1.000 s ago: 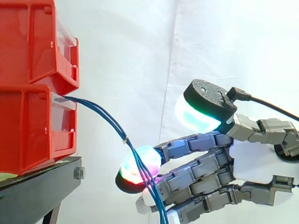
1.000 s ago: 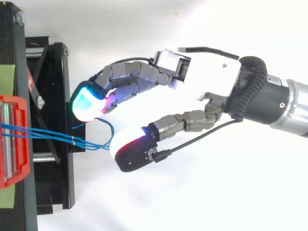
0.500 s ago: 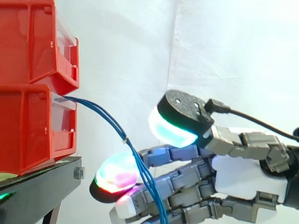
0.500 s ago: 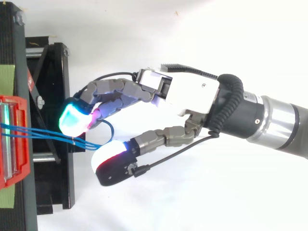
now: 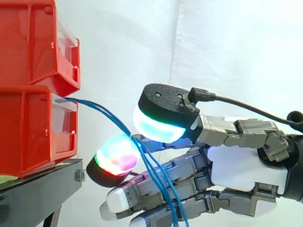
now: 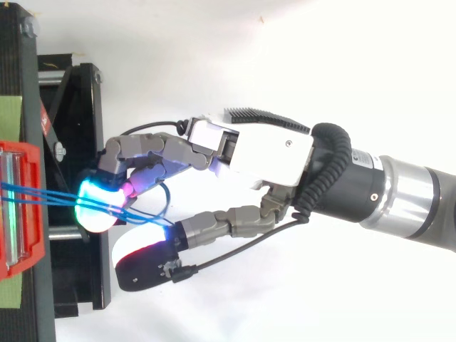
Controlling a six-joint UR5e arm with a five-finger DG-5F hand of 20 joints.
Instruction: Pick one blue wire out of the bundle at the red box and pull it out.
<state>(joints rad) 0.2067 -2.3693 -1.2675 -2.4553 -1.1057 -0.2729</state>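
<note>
Blue wires (image 6: pixel 50 197) run from the lower red box (image 5: pixel 28 127) down across the hand's fingers. Over the last second the hand (image 5: pixel 241 165) has moved in toward the box, so the bundle now lies between thumb pad (image 5: pixel 158 125) and fingertip pad (image 5: pixel 116 158). Fingers are apart, nothing clamped. Judged ready to pinch one strand.

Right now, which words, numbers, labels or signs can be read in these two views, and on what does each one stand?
None: no text can be read in either view.
The red bins, their clear front panels, the black stand, the green patch on it, the blue wires and the hand show no letters or numbers.
</note>
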